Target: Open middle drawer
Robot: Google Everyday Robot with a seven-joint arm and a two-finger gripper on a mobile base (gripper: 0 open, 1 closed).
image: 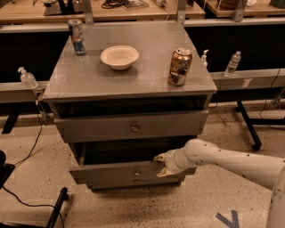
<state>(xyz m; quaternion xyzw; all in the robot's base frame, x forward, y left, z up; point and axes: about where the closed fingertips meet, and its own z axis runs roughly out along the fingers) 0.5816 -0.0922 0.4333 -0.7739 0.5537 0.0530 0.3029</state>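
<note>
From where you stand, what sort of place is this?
Probably a robotics lab or workshop: a wooden workbench with cables behind, a grey metal drawer cabinet on a speckled hard floor, and a robot arm whose pincer sits at the front of the open middle drawer.

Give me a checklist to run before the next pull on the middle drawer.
1. Gripper at the front of the middle drawer, right of its knob: ok.
2. Drawer started: ok, its front stands out from the cabinet with a dark gap above.
3. Drawer fully open: cannot tell.
4. Firm hold on the front: cannot tell.
5. Brown can and bowl upright on top: ok.
</note>
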